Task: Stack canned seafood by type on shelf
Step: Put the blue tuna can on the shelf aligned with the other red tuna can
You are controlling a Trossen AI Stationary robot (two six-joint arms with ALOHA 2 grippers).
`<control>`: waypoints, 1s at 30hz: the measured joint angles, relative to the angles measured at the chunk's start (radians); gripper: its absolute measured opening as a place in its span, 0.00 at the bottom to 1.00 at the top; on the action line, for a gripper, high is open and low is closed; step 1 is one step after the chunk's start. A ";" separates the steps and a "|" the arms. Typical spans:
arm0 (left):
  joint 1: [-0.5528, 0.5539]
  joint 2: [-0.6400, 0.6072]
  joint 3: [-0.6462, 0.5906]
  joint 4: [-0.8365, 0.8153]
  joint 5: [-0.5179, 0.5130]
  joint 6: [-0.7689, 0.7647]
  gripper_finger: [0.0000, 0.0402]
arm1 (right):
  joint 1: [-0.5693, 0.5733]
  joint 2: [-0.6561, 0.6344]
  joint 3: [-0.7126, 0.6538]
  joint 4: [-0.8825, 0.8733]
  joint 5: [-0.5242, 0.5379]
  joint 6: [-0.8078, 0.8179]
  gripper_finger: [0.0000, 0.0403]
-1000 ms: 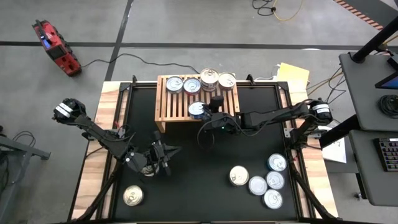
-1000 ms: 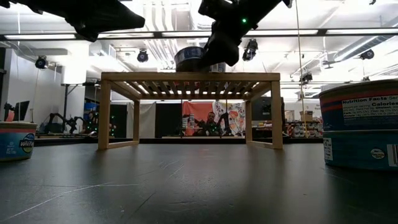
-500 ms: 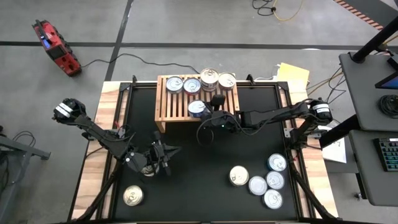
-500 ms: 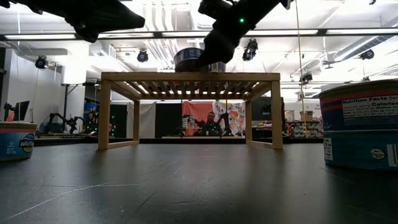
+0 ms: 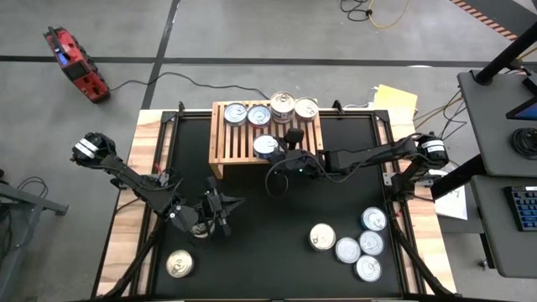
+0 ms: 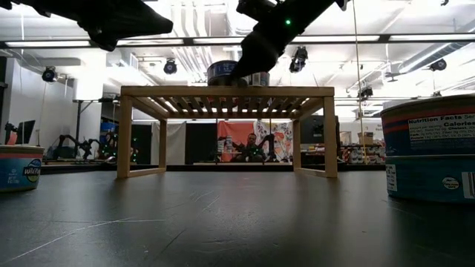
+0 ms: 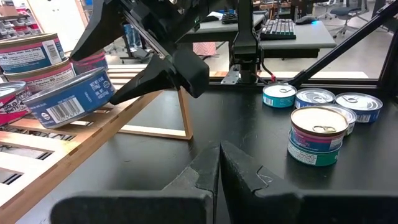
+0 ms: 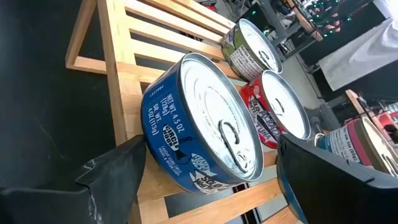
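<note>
A blue tin [image 8: 205, 124] of canned seafood sits tilted on the slats at the near edge of the wooden shelf [image 5: 226, 147]. It also shows as the blue tin [image 5: 266, 147] from above. My right gripper [image 8: 208, 146] is open, one finger on each side of this tin. I see no hold on it. Several more tins [image 5: 271, 109] stand along the shelf's far edge. My left gripper [image 7: 219, 155] is shut and hangs over the mat at the near left [image 5: 225, 211], holding nothing.
Several flat tins [image 5: 362, 245] and a two-tin stack [image 5: 321, 237] sit on the mat at the near right. One tin [image 5: 179, 264] stands at the near left. Bare black mat [image 5: 268, 226] lies between the shelf and the near edge.
My right gripper has rolled a little at the wrist beside the blue tin, and its fingers have spread wider. The tin stays on the shelf.
</note>
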 joint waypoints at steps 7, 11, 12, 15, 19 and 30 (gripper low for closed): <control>0.000 0.000 0.000 0.000 0.000 -0.008 0.00 | -0.004 0.000 0.000 0.007 0.000 0.043 0.88; 0.000 0.000 0.000 0.000 0.000 -0.011 0.00 | 0.004 0.000 0.000 0.007 0.000 0.043 0.88; 0.000 0.000 0.000 0.000 0.000 -0.011 0.00 | 0.005 -0.003 0.000 0.007 0.000 0.037 0.88; 0.000 0.000 0.000 0.000 0.001 -0.011 0.00 | 0.025 -0.022 0.000 0.005 0.000 0.026 0.88; 0.000 0.000 0.000 0.000 0.002 -0.011 0.00 | 0.069 -0.075 0.000 -0.044 -0.003 0.032 0.88; 0.001 0.000 0.000 0.000 0.018 -0.035 0.00 | 0.221 -0.322 -0.113 -0.180 -0.108 0.232 0.80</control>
